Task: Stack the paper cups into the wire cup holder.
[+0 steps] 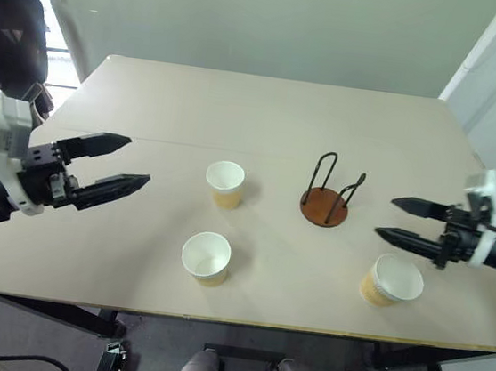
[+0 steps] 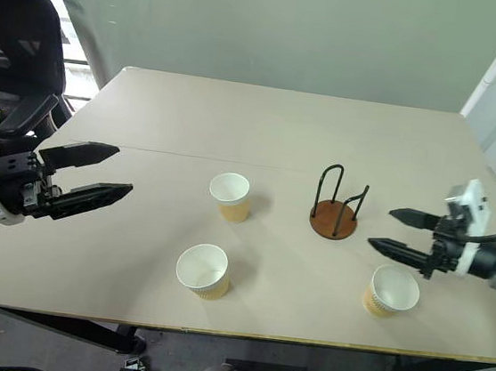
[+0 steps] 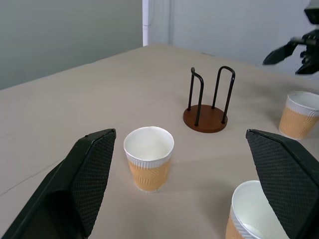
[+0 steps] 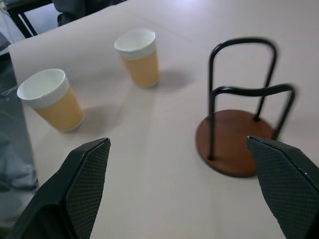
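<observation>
Three paper cups stand upright on the table: one in the middle [image 1: 224, 184], one nearer the front edge [image 1: 206, 258], one at the front right [image 1: 391, 281]. The wire cup holder [image 1: 325, 204], a reddish-brown disc with two black wire loops, stands empty between the middle cup and the right one. My left gripper [image 1: 130, 161] hovers open over the table's left side, well left of the cups. My right gripper [image 1: 386, 216] is open and empty, just above and behind the front right cup, to the right of the holder [image 4: 234, 142].
The beige table [image 1: 265, 116] has a seam running across its middle. A black chair [image 2: 18, 43] stands off the table's left corner. A pale wall closes off the far side.
</observation>
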You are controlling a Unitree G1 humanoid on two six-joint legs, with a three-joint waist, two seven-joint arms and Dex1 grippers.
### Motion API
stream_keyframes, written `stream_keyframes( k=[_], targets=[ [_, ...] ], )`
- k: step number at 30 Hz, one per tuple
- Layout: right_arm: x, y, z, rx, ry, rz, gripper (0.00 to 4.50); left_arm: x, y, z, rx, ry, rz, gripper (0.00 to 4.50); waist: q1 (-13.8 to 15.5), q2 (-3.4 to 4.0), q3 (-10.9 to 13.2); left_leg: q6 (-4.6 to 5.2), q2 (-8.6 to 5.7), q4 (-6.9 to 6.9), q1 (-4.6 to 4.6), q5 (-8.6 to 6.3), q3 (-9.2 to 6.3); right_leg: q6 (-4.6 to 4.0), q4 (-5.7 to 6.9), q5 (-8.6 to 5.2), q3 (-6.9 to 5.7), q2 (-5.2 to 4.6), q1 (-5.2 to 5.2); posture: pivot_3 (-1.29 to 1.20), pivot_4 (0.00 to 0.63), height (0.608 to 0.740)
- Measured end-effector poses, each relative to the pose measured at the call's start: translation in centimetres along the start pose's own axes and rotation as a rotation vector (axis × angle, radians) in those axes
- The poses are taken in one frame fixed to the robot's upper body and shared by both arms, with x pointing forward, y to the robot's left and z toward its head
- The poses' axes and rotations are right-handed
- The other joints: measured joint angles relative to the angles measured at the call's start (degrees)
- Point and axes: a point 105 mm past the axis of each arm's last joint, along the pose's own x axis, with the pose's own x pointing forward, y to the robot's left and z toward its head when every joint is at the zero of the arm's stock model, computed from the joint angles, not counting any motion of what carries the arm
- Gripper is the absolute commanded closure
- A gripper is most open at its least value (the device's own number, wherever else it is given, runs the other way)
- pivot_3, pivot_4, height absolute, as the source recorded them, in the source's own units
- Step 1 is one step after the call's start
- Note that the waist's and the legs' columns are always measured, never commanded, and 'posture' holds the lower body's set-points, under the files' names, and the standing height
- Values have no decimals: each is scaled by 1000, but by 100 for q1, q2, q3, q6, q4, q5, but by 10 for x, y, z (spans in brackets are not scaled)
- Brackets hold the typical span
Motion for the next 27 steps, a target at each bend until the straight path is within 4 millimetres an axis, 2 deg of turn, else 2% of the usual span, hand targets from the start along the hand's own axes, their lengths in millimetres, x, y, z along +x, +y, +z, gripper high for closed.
stream_keyframes(
  k=[8, 14, 18, 27],
  targets=[
    [51, 3, -17, 37, 1, -62, 0, 4, -7, 4, 15, -9, -31, 30, -10, -7, -3, 2, 2, 2, 2, 1, 0, 5, 3, 6, -1, 0, -2, 0, 150, 740],
    [65, 0, -25, 19, 46, -99, 0, 0, -13, 6, 28, -11, -29, 30, -1, -10, -4, 3, 1, 1, -1, -5, -2, 7, 0, 9, -1, -2, -2, 0, 150, 740],
    [67, -7, -28, 17, 58, -124, 0, -3, -15, 6, 32, -4, -16, 30, 0, -10, -4, 2, 1, 0, -1, -6, -2, 6, 0, 8, -2, -2, -2, 0, 150, 740],
    [88, -15, -22, -12, 11, -147, 0, -8, -20, 7, 44, 1, 6, 30, -9, -10, -4, 2, 3, 0, 1, -6, -2, -1, 3, 10, -3, -2, -5, 0, 150, 740]
  ],
)
